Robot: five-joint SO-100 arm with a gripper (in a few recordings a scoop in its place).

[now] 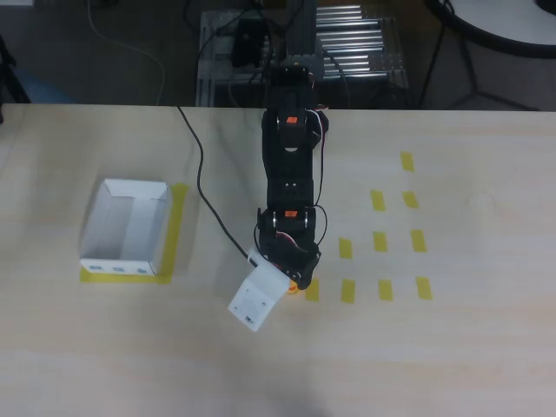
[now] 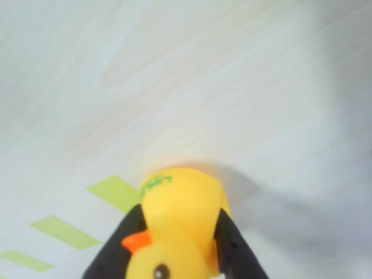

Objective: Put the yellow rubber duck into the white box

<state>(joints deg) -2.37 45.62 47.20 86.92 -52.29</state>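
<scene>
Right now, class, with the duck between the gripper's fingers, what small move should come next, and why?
Probably a short lift straight up. The black gripper appears closed on the small yellow rubber duck, which sits low over the pale wooden table; the white cardboard box lies well to the left in the overhead view.

Light wood-grain table (image 1: pixel 452 365) spanning the overhead view. Small yellow tape strips (image 1: pixel 380 240) arranged in rows and columns on the right half of the table, short and upright, well apart from one another. Longer yellow tape bands (image 1: pixel 176 228) forming an L-shaped corner marking on the left half. Black cable (image 1: pixel 201 178) trailing from the far table edge toward the centre. Metal rack with parallel silver bars (image 1: pixel 352 43) beyond the far edge. Three pale-green tape strips (image 2: pixel 64 231) on the tabletop at lower left in the wrist view.
</scene>
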